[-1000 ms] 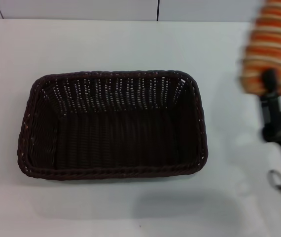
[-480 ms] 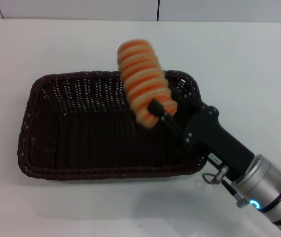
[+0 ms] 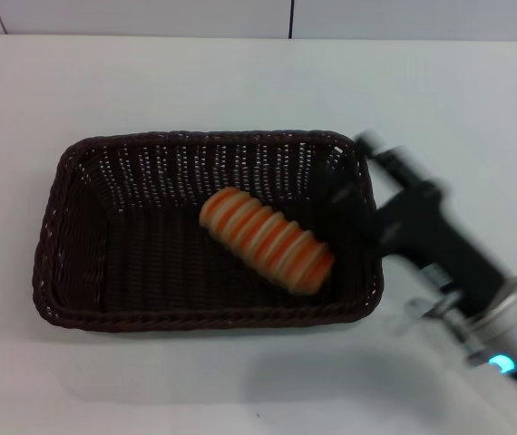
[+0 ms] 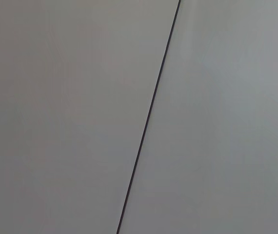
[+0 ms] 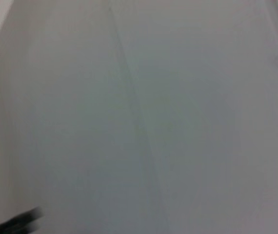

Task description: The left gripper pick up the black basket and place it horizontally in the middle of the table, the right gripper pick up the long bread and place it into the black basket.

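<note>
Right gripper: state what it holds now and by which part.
Nothing. The long bread lies loose on the floor of the black basket; the right gripper is beside the basket's right rim, apart from the bread.

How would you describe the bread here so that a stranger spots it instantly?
On the white table sits a dark woven basket. Inside it, right of centre, the long bread lies diagonally. Its tan and orange stripes are the only bright colour there.
</note>
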Available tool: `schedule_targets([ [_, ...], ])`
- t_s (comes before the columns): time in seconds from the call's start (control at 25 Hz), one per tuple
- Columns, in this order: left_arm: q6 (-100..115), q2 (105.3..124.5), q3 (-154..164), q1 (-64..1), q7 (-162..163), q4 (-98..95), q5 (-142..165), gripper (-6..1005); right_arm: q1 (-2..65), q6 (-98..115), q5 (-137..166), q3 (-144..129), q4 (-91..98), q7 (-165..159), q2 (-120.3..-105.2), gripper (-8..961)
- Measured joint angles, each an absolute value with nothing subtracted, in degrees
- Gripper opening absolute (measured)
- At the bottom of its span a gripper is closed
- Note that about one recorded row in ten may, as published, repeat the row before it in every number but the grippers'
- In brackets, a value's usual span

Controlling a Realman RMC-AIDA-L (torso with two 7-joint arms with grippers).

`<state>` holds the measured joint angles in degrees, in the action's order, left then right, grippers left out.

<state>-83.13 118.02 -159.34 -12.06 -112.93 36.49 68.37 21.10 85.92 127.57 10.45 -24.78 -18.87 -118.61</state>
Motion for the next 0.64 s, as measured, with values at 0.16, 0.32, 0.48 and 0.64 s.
schedule_targets([
  [0.16,-83.12,118.03,-159.34,-12.07,-112.99,36.41,68.37,814,18.04,88.78,127.42,20.28,-20.19,-18.15,-118.9,650],
  [0.32,-82.6,118.06,-159.35,-12.29,-114.12,34.61,68.26,814,17.11,90.05,127.39,29.33,-16.25,-16.88,-119.04,650],
  [0.48,-82.47,118.12,-159.41,-12.5,-120.54,29.52,67.23,814,16.73,90.43,127.32,37.17,-14.61,-11.82,-119.16,649],
  [0.64,-82.68,118.22,-159.43,-12.42,-126.37,25.26,65.25,814,17.1,89.24,127.16,43.31,-14.26,-4.9,-119.34,649],
])
